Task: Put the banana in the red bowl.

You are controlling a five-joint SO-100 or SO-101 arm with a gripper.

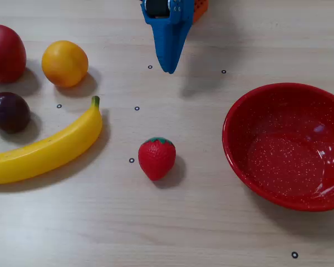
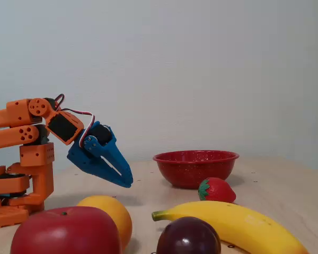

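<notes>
A: What is cut off?

B: In the top-down fixed view the banana runs off the left edge and the red bowl off the right.

A: And the gripper?

B: Blue, empty, jaws closed, clear of the table. The banana lies at its 8 o'clock, well apart; the bowl at 4.

A: Counts?

B: 1 banana, 1 bowl, 1 strawberry.

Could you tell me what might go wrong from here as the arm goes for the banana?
The banana lies close beside the orange fruit and plum, so the end effector may knock them. The strawberry sits between banana and red bowl, so a low carry could hit it. The glossy banana might slip.
</notes>
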